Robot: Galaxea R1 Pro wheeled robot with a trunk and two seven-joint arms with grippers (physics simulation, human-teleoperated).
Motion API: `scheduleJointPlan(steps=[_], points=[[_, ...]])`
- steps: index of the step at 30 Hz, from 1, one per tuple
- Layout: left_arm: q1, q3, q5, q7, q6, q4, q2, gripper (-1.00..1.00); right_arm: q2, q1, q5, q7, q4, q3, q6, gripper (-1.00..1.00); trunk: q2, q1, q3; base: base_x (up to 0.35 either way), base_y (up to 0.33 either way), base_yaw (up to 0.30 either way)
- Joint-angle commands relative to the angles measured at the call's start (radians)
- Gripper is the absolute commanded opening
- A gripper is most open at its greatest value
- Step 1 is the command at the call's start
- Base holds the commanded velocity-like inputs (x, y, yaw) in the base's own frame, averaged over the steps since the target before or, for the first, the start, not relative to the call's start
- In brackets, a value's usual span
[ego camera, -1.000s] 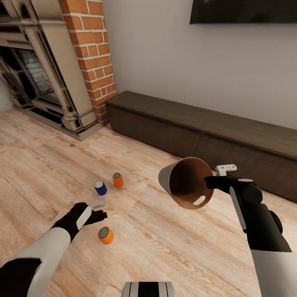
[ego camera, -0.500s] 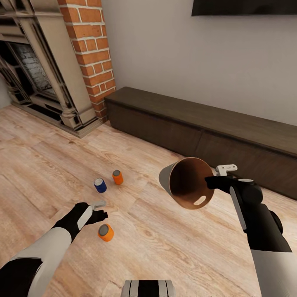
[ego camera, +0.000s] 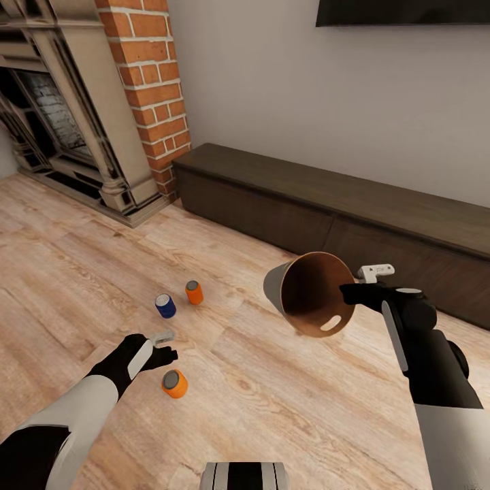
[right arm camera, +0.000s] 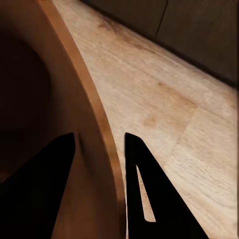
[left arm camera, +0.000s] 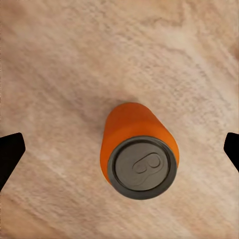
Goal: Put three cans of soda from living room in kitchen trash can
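Overhead, left jaws apart above orange can (left arm camera: pixel 139 152); right jaws clamped on tash can (ego camera: pixel 309 292) rim.

1. Low dark wood cabinet (ego camera: pixel 340 204) stands along the grey wall (ego camera: pixel 272 88).
2. Brick fireplace (ego camera: pixel 82 116) stands left of the cabinet.
3. Black TV (ego camera: pixel 401 12) hangs above the cabinet.
4. Light wood floor (ego camera: pixel 272 395) lies in front of the cabinet.
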Motion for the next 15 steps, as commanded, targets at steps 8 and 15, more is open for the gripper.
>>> scheduleJointPlan(steps=[8, 15], points=[[0.0, -0.001, 0.0, 0.001, 0.0, 0.0, 0.0, 1.0, -0.01, -0.004, -0.019, 0.004, -0.01, -0.013, -0.006, -1.0, 0.0, 0.0, 0.0, 0.0, 0.0, 0.0], [0.0, -0.001, 0.0, 0.001, 0.0, 0.0, -0.001, 1.0, -0.005, -0.003, -0.026, 0.007, -0.017, -0.033, -0.03, -1.0, 0.0, 0.0, 0.0, 0.0, 0.0, 0.0]])
